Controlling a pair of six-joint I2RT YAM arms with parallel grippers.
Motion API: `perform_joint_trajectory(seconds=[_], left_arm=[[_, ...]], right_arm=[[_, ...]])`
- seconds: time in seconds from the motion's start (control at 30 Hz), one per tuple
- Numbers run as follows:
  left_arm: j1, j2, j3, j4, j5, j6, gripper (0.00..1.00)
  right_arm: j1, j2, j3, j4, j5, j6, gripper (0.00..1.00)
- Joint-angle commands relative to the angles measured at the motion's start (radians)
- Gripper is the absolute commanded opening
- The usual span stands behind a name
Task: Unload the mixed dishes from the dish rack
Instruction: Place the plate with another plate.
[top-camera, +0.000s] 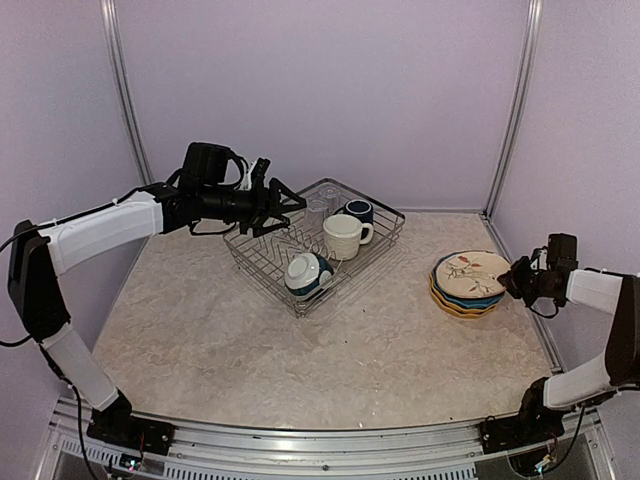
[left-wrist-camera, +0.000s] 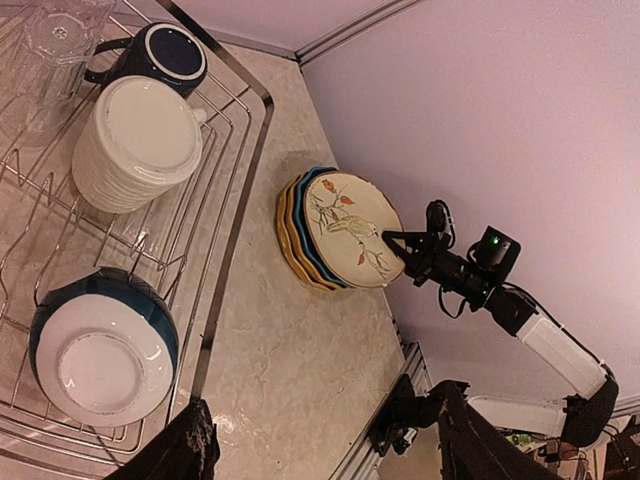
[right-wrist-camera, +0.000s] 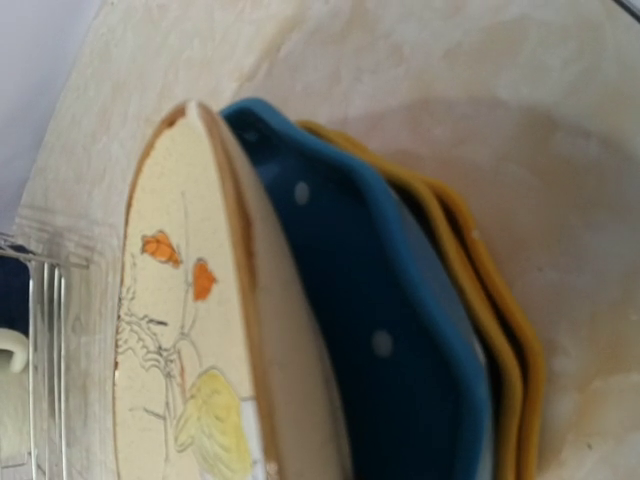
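Observation:
The dish rack (top-camera: 385, 238) stands mid-table and holds a cream mug (top-camera: 343, 236), a navy mug (top-camera: 359, 209), a teal-and-white bowl (top-camera: 307, 273) and clear glasses (top-camera: 317, 211). My left gripper (top-camera: 281, 201) hovers at the rack's back left corner, open and empty. In the left wrist view its fingers (left-wrist-camera: 188, 446) spread wide over the rack's edge, with the bowl (left-wrist-camera: 100, 348) and the cream mug (left-wrist-camera: 135, 142) below. The plates (top-camera: 468, 283) are stacked at the right, the bird plate (right-wrist-camera: 170, 330) on top of the blue one (right-wrist-camera: 370, 300). My right gripper (top-camera: 511, 277) is at the stack's right rim, with its fingers closed on the bird plate.
The yellow plates (right-wrist-camera: 500, 330) lie at the bottom of the stack. Bare tabletop (top-camera: 300, 360) lies in front of the rack. A purple back wall and metal corner posts (top-camera: 512, 110) enclose the table. The stack sits close to the table's right edge.

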Motion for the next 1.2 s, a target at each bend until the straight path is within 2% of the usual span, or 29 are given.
perform_joint_trajectory(seconds=[0.0, 0.13, 0.37, 0.57, 0.8, 1.0, 1.17], left_arm=[[0.01, -0.015, 0.008, -0.03, -0.013, 0.025, 0.72], [0.01, -0.002, 0.016, -0.035, -0.008, 0.027, 0.72], [0.01, 0.008, 0.021, -0.035, -0.002, 0.027, 0.72], [0.01, 0.01, 0.02, -0.061, -0.004, 0.039, 0.73], [0.005, 0.04, 0.06, -0.184, -0.035, 0.083, 0.73], [-0.027, 0.081, 0.12, -0.3, -0.121, 0.144, 0.73], [-0.04, 0.123, 0.175, -0.364, -0.162, 0.17, 0.73]], right_arm=[[-0.018, 0.016, 0.019, 0.095, -0.036, -0.019, 0.0], [-0.017, 0.025, 0.017, 0.095, -0.036, -0.04, 0.02], [-0.018, 0.002, 0.013, 0.076, -0.04, -0.071, 0.3], [-0.018, -0.036, 0.03, 0.011, -0.002, -0.123, 0.49], [-0.018, -0.097, 0.053, -0.065, 0.062, -0.188, 0.73], [-0.017, -0.141, 0.083, -0.119, 0.101, -0.243, 0.88], [-0.018, -0.16, 0.08, -0.115, 0.067, -0.267, 0.95]])
